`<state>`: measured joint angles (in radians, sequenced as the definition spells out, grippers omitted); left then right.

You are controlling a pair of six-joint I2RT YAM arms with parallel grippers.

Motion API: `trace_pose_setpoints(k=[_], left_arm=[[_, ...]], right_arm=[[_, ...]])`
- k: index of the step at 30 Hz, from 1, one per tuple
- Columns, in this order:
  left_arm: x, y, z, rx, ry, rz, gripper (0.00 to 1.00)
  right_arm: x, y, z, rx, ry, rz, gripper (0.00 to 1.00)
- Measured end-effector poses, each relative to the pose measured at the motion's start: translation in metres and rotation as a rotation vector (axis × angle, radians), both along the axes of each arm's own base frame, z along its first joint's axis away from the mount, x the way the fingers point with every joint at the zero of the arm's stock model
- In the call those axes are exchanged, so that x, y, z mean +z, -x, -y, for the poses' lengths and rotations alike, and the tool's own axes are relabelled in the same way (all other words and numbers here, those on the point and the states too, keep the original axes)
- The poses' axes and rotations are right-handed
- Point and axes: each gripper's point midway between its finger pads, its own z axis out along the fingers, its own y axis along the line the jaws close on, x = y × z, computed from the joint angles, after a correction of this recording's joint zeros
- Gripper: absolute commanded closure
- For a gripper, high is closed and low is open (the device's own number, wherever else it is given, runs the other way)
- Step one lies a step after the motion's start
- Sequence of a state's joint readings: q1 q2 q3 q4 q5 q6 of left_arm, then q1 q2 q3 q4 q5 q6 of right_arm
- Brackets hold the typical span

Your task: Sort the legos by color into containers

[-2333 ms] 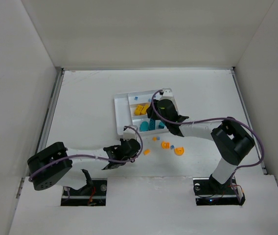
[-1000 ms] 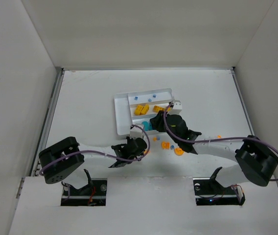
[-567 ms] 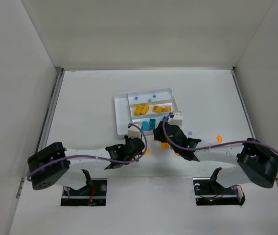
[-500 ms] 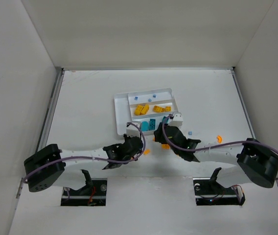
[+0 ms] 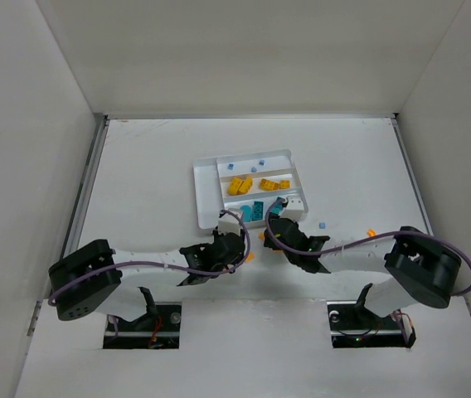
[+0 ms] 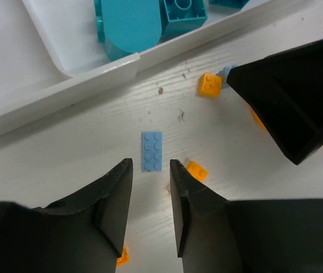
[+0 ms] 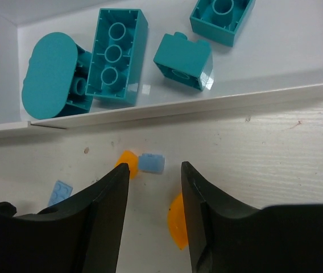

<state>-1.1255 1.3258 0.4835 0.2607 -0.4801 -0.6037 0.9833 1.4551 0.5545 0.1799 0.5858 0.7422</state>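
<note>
The white tray (image 5: 205, 199) holds light blue, yellow and teal legos in separate sections. My left gripper (image 5: 234, 243) is open and empty just in front of the tray. In its wrist view the gripper (image 6: 150, 168) hovers over a light blue flat plate (image 6: 152, 151), with small orange bricks (image 6: 195, 170) beside it. My right gripper (image 5: 270, 232) is open and empty close to the left one. In its wrist view the gripper (image 7: 154, 170) frames a small light blue brick (image 7: 152, 163) next to an orange piece (image 7: 125, 163). Teal bricks (image 7: 116, 54) lie in the tray section behind.
An orange rounded piece (image 7: 176, 220) lies by my right finger. The right gripper's black body (image 6: 292, 96) crowds the left wrist view. A loose light blue brick (image 5: 322, 224) and an orange piece (image 5: 370, 235) lie to the right. The tray's wall (image 7: 207, 102) stands just ahead.
My right gripper has come off the tray and down to the table in front of it. My left gripper has stayed near the tray's front corner.
</note>
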Motion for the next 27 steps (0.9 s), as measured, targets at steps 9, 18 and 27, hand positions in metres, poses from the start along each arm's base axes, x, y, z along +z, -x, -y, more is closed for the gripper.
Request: trace_pose_setpoints(k=[9, 18, 27], left_arm=[[-0.005, 0.004, 0.009, -0.031, 0.015, -0.017, 0.62], [-0.023, 0.005, 0.008, -0.035, -0.031, -0.04, 0.63], [-0.024, 0.002, 0.016, -0.035, -0.033, -0.022, 0.67]], right_arm=[[-0.007, -0.001, -0.007, 0.014, 0.008, -0.02, 0.59], [-0.008, -0.001, -0.007, 0.008, 0.005, -0.024, 0.63], [-0.008, -0.005, -0.003, -0.01, 0.002, -0.025, 0.66]])
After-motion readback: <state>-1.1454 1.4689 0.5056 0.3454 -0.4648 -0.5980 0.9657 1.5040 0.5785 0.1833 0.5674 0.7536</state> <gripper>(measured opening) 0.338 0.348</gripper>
